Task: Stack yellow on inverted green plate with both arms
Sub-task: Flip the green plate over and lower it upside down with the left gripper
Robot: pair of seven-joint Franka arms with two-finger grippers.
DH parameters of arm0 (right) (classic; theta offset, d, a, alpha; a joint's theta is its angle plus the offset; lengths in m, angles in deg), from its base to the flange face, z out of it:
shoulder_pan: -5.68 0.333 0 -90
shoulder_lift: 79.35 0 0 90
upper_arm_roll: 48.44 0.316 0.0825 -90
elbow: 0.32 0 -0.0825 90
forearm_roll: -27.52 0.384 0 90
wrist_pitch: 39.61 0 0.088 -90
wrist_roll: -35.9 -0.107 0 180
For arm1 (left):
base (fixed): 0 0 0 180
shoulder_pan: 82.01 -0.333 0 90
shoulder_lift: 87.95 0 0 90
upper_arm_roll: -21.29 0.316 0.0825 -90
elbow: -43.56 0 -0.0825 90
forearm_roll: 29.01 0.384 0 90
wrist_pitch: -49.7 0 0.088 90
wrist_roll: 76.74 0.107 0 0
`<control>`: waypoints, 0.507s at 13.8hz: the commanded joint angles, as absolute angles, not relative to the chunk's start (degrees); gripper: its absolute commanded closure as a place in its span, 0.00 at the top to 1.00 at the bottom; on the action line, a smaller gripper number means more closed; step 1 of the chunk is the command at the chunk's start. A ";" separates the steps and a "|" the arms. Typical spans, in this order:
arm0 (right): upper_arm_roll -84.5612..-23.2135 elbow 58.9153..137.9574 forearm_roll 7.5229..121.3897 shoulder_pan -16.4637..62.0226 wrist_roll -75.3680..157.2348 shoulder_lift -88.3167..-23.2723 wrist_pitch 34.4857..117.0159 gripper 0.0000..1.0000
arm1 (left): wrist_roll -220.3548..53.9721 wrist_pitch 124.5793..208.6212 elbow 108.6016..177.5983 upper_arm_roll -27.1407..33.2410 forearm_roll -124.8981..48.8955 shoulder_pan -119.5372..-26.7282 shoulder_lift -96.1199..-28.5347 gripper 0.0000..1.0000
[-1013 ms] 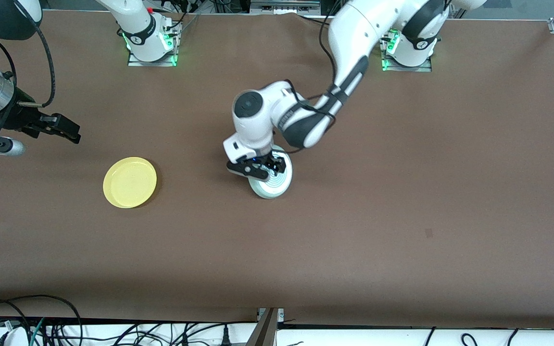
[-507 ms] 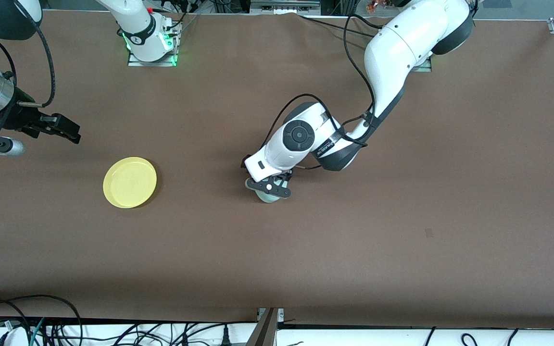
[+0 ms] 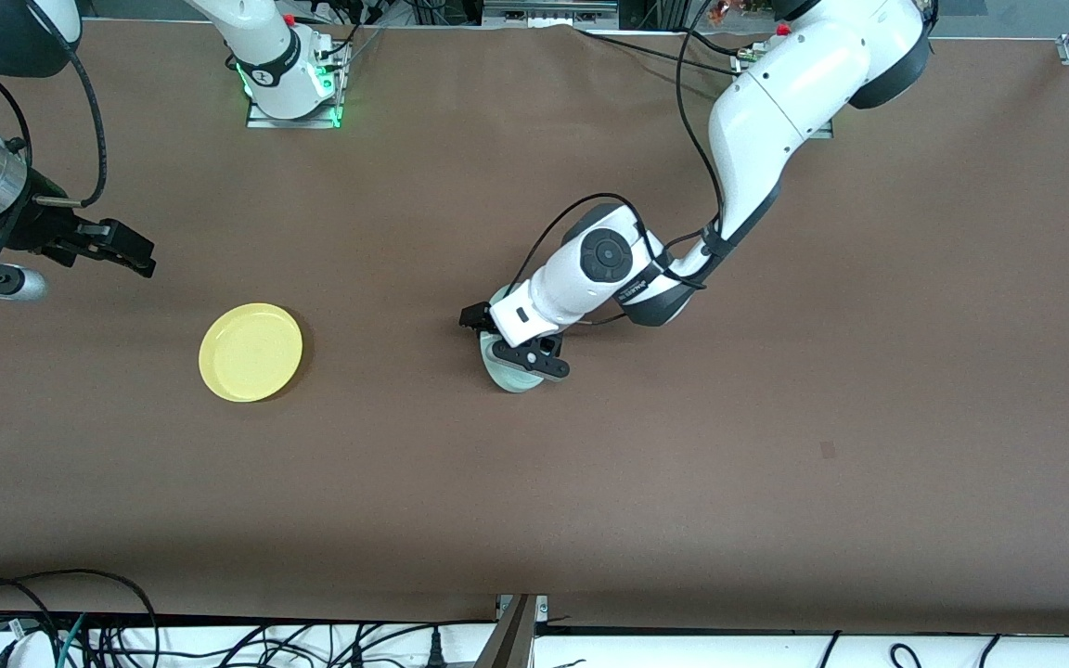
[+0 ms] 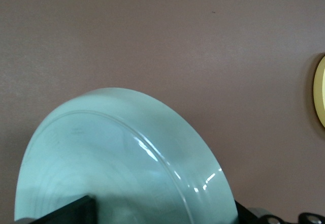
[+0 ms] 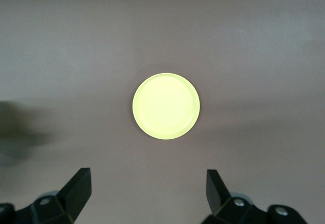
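A: So, which step are you on?
B: Flipping. Your left gripper (image 3: 525,357) is wide open at the green plate (image 3: 505,374), tipped on edge mid-table.
A: Next?
B: Lay it face down. Your right gripper (image 3: 117,246) waits wide open, empty. The yellow plate (image 3: 251,352) lies near it, nothing inside.

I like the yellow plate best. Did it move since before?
No. The yellow plate lies in the same spot on the brown table, just as close to the right arm's base as before.
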State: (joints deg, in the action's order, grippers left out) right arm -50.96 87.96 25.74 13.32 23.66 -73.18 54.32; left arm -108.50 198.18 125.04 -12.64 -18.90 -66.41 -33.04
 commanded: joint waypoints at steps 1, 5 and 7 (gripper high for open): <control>-51.25 87.39 24.97 13.85 22.72 -73.19 54.17 1.00 | -107.06 198.94 129.53 -12.90 -19.78 -67.60 -33.54 1.00; -51.25 87.39 24.97 13.85 22.72 -73.28 54.17 1.00 | -108.90 186.78 124.36 -12.29 -18.82 -65.84 -34.94 1.00; -51.25 87.39 24.97 13.85 22.80 -73.19 54.17 1.00 | -108.91 173.86 119.61 -11.94 -11.83 -64.43 -35.65 1.00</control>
State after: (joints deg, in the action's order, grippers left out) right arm -50.96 87.96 25.74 13.32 23.66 -73.18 54.32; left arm -108.49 184.06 123.07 -13.41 -16.65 -65.90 -34.60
